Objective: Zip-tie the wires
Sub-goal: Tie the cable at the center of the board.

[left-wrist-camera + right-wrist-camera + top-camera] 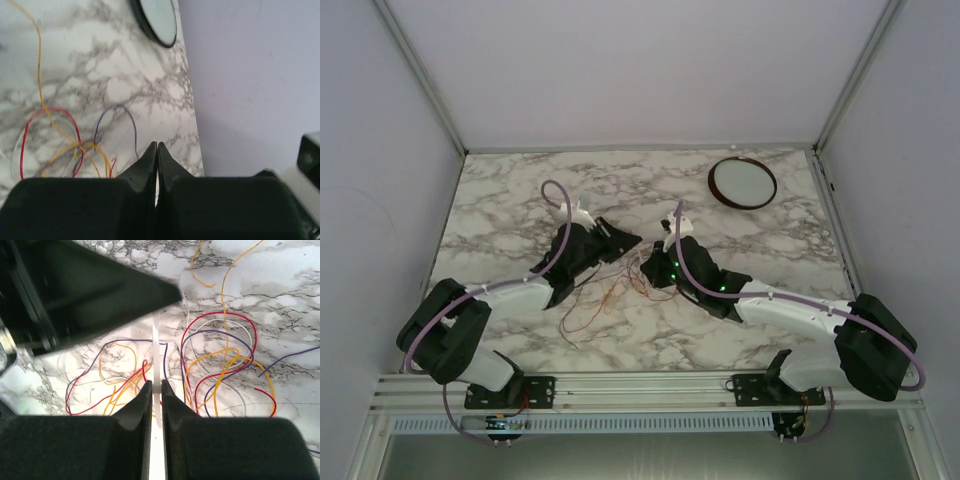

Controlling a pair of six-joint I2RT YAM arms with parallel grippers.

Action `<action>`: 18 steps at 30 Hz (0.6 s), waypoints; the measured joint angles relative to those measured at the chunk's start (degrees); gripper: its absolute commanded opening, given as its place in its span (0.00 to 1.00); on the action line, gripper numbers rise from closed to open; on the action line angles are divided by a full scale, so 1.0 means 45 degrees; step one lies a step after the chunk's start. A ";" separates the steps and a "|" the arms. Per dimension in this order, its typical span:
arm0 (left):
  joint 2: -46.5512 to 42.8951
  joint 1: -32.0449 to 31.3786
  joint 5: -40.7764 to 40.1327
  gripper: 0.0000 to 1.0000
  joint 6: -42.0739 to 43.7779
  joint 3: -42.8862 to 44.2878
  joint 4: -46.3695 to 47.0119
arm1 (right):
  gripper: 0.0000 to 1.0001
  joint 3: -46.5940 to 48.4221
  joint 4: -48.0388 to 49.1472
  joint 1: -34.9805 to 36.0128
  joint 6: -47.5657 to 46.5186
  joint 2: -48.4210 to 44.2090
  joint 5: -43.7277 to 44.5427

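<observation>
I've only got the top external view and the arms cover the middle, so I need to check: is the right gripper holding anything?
Observer: Yes, the right gripper is shut on a white zip tie.
Operator: Where are the wires?
Observer: The wires loop out on both sides of the tie, and a purple strand crosses it.
Operator: And the left gripper?
Observer: The left gripper is shut, fingertips together. Whether it pinches the tie I cannot tell.

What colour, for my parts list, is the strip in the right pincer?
White. The strip shows best in the right wrist view, inside the right pincer.
</observation>
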 measured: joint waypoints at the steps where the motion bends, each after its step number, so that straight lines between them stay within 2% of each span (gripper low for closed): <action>1: -0.0010 0.0204 0.0068 0.00 0.0214 0.0374 -0.0311 | 0.07 0.0000 0.0000 0.0058 0.0000 -0.0024 0.0092; 6: -0.0010 0.0714 0.0476 0.02 0.0855 0.1365 -0.1020 | 0.07 -0.0019 0.0024 0.0223 -0.0015 -0.0121 0.0461; 7: -0.0010 0.0714 0.0539 0.16 0.0884 0.1370 -0.1025 | 0.07 -0.0019 0.0010 0.0223 -0.0019 -0.0131 0.0481; 9: -0.0010 0.0729 0.0636 0.30 0.0928 0.1302 -0.0967 | 0.07 -0.0019 -0.0078 0.0233 -0.0053 -0.0131 0.0491; 12: -0.0010 0.0782 0.0685 0.40 0.0903 0.1001 -0.0733 | 0.07 -0.0015 -0.0287 0.0233 -0.0126 -0.0126 0.0408; 18: -0.0612 0.0636 0.0719 0.44 0.0923 -0.0219 -0.0719 | 0.07 -0.0010 -0.0262 0.0141 -0.0146 -0.0073 0.0155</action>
